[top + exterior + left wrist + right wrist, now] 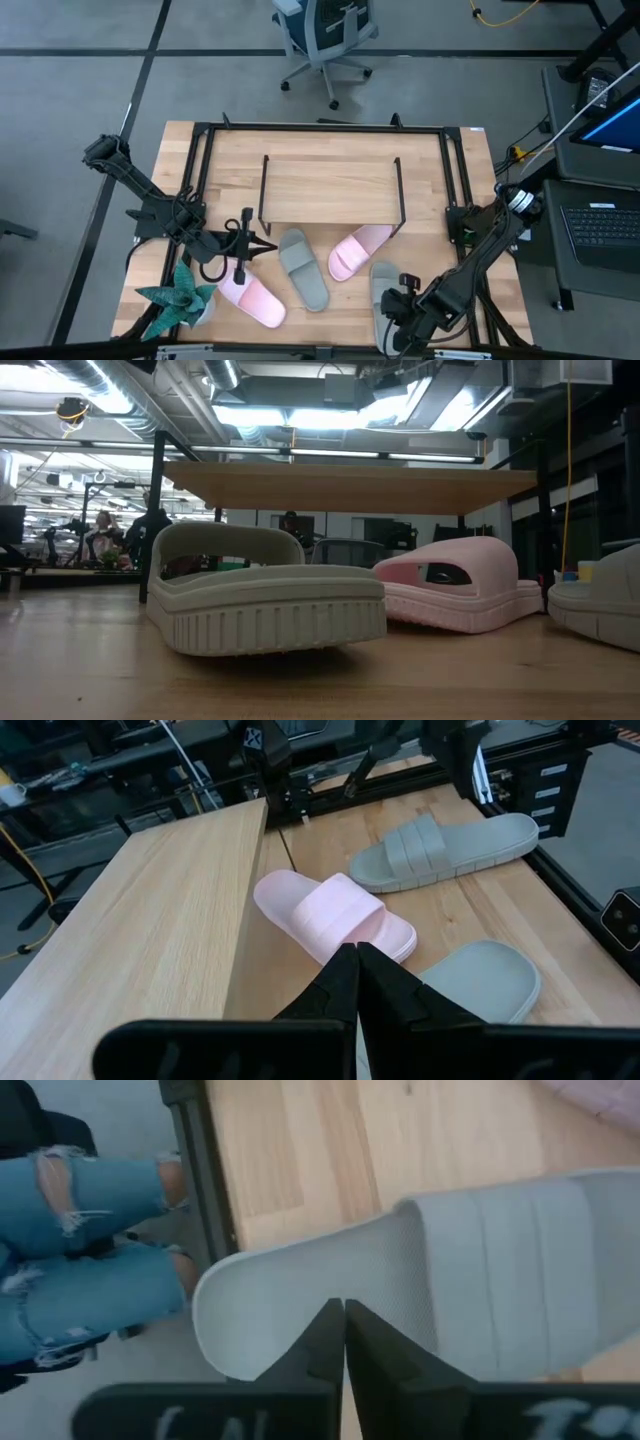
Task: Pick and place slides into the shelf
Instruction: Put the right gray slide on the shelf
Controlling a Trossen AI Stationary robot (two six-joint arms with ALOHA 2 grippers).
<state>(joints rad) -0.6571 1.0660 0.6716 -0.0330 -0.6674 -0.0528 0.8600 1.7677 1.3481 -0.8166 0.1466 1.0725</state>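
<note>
- High view: the right gripper (400, 322) hovers at the lower right above a grey-green slide (384, 293); the shelf (332, 192) stands empty mid-frame. The left gripper (243, 247) waits at lower left by a pink slide (252, 296).
- Low view: another grey-green slide (268, 597) and a second pink slide (462, 587) lie in front of the shelf.
- Left wrist view: fingers pressed together, holding nothing.
- Right wrist view: fingers nearly together above the sandal's heel (pinching nothing). Soft foam could slip or droop on lifting.

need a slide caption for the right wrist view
Right claw shut above the heel of a grey-green foam slide sandal at the wooden table edge, a person's ripped blue jeans beyond.
</note>
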